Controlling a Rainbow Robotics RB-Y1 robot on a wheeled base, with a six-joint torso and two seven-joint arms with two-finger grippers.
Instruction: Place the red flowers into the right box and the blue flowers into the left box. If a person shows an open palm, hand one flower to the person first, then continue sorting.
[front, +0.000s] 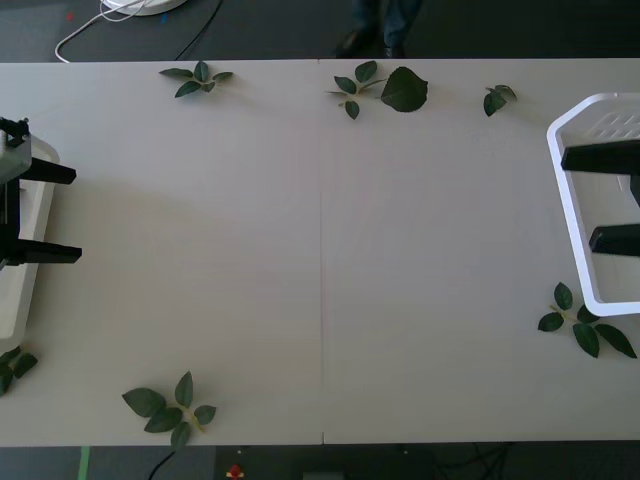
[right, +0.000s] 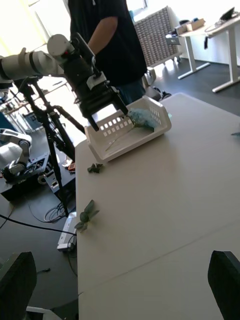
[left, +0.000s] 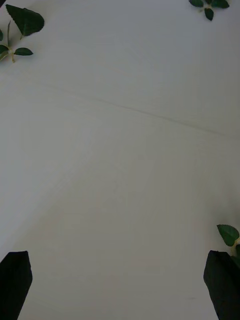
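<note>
Left gripper (front: 62, 214) hangs over the left box (front: 28, 290) at the table's left edge, jaws wide, holding nothing. A blue flower (right: 141, 117) lies in that box. Right gripper (front: 608, 197) is over the right box (front: 566, 200), also spread and empty. These fakes look featherlight with floppy heads – I'd pinch the thin stem, not the petals.

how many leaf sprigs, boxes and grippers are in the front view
leaf sprigs: 6
boxes, left box and right box: 2
grippers, left gripper and right gripper: 2
total: 10
</note>
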